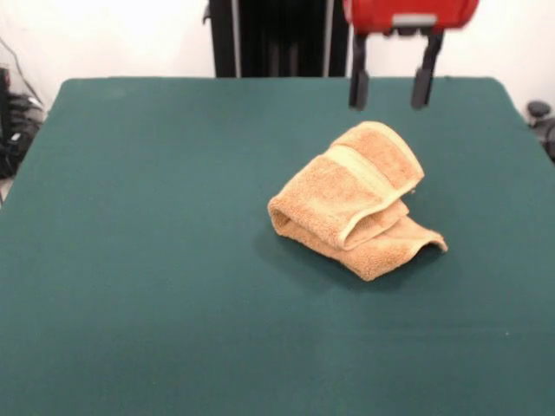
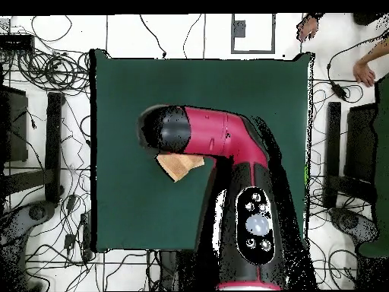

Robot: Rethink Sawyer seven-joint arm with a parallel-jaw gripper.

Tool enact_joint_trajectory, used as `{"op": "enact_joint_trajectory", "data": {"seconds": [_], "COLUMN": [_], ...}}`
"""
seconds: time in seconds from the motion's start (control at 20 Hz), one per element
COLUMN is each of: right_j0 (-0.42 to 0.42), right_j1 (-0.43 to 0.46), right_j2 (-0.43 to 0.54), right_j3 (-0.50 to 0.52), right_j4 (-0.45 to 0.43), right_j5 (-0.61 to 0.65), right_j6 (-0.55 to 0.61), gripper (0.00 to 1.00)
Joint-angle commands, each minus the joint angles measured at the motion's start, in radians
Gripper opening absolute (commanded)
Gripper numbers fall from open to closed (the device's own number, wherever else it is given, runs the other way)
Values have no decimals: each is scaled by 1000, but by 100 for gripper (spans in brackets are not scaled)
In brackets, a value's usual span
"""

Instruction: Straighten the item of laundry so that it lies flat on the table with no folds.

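Hovering above the towel, with the gripper spread wide and empty, its two fingers hanging clear of the cloth near the far edge of the worktop. Judged as the approach before a first grasp: nothing unfolded yet. Lay bunched and doubled over right of centre in the front view, band on top. Ran lengthwise from the rolled fold at the near left up toward the far right corner, loose ends facing right. Called next for a descent onto the top flap's free edge, then a pull outward.
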State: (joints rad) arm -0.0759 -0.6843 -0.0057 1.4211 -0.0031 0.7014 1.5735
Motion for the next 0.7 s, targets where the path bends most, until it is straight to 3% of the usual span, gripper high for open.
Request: {"op": "enact_joint_trajectory", "data": {"seconds": [0.05, 0.35, 0.7], "right_j0": [37, 49, 31], "right_j1": [191, 283, 330], "right_j2": [49, 42, 80], "right_j3": [-214, -311, -325], "right_j4": [28, 37, 47], "right_j5": [103, 83, 69], "right_j6": [198, 206, 150], "gripper": [100, 100, 100]}}
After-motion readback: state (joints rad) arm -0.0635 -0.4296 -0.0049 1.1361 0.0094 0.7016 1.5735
